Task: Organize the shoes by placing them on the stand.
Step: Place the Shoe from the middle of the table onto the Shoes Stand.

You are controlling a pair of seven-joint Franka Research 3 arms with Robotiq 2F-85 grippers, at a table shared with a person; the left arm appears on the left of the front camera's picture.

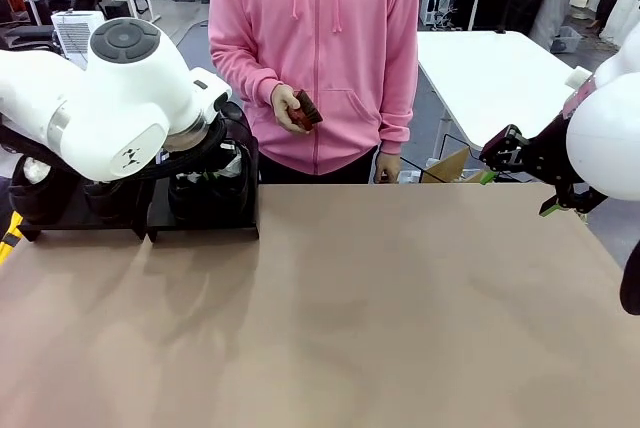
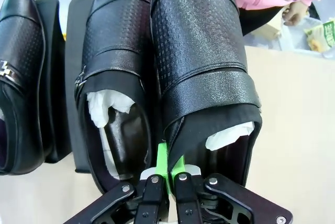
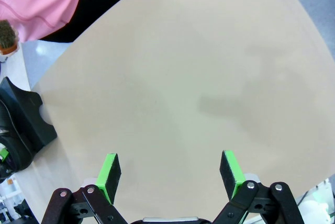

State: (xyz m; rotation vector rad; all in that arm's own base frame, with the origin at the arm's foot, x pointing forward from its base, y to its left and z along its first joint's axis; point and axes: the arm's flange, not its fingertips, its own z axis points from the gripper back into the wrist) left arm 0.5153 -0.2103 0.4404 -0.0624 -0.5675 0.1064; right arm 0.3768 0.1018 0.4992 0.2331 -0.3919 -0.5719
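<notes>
Over the stand [image 2: 78,145], left claw [image 2: 168,174] seemingly pinches a shoe [image 2: 201,67] heel.

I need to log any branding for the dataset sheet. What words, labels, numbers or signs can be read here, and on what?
None can be read.
Left arm: a small dark mark on its white shell, no legible letters.
Green-printed packet behind the table: print too blurred.
Shoes: no visible lettering, only a metal buckle.

Three shoes [image 2: 199,67], one brush [image 1: 306,108]
</notes>
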